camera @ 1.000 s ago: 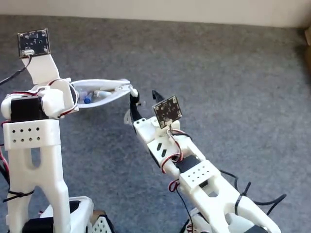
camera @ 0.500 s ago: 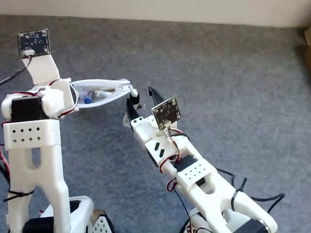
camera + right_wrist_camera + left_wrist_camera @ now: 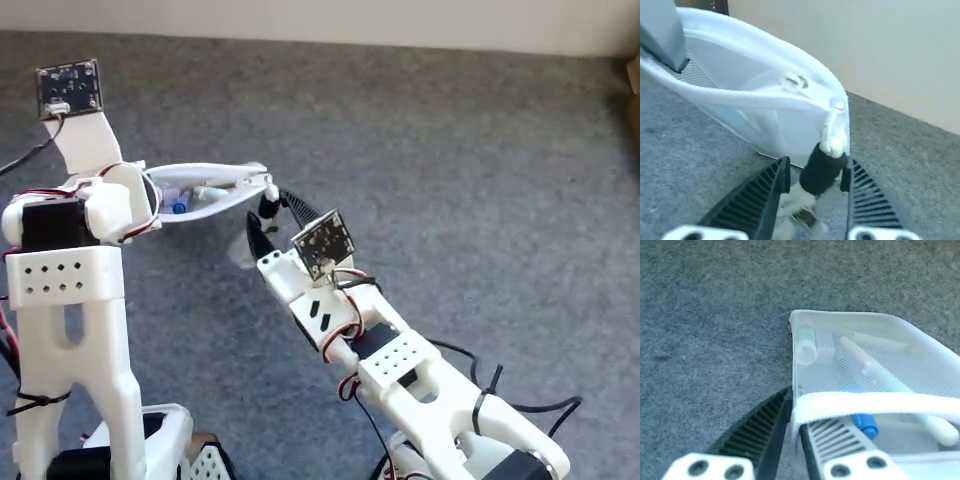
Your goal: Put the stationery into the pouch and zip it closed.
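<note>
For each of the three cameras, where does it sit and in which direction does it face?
High view: fixed above the table, facing down; shows the left arm, the right arm and the pouch.
Left wrist view: on the left arm's wrist, facing along the left gripper, which is shut on the pouch's edge, with pens inside.
Right wrist view: on the right arm's wrist, facing the zipper pull inside the open right gripper.
Shared: all three show the pouch.

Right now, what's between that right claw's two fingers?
The black zipper pull, hanging by a white cord from the pouch, sits inside the open right gripper, as the right wrist view shows.
</note>
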`<state>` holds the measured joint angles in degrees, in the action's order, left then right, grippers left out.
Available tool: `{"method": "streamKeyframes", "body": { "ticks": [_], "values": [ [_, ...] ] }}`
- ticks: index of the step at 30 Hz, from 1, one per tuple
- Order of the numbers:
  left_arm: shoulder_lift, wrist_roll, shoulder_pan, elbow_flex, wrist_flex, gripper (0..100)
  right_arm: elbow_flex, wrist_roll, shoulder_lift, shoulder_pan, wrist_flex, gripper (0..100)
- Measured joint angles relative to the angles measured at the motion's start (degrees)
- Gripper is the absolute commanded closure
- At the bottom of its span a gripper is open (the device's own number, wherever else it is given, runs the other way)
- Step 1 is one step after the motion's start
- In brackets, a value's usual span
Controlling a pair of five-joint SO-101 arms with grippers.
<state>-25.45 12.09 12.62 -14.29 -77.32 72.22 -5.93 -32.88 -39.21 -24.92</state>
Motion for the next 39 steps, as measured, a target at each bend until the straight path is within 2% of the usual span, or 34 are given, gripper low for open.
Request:
{"method": "streamKeyframes", "body": {
  "ticks": [18, 23, 39],
  "values": [
    [-0.1, 0.0, 0.1, -1.6, 0.4, 99, -1.1, -0.2, 0.4, 0.1, 0.0, 87.8],
    [-0.1, 0.0, -0.2, -1.7, 0.4, 99, -2.0, 5.2, 0.4, 2.3, 0.0, 87.8],
    [-0.1, 0.0, -0.3, -1.9, 0.4, 99, -2.3, 5.5, 0.4, 2.4, 0.0, 88.2]
  ]
}}
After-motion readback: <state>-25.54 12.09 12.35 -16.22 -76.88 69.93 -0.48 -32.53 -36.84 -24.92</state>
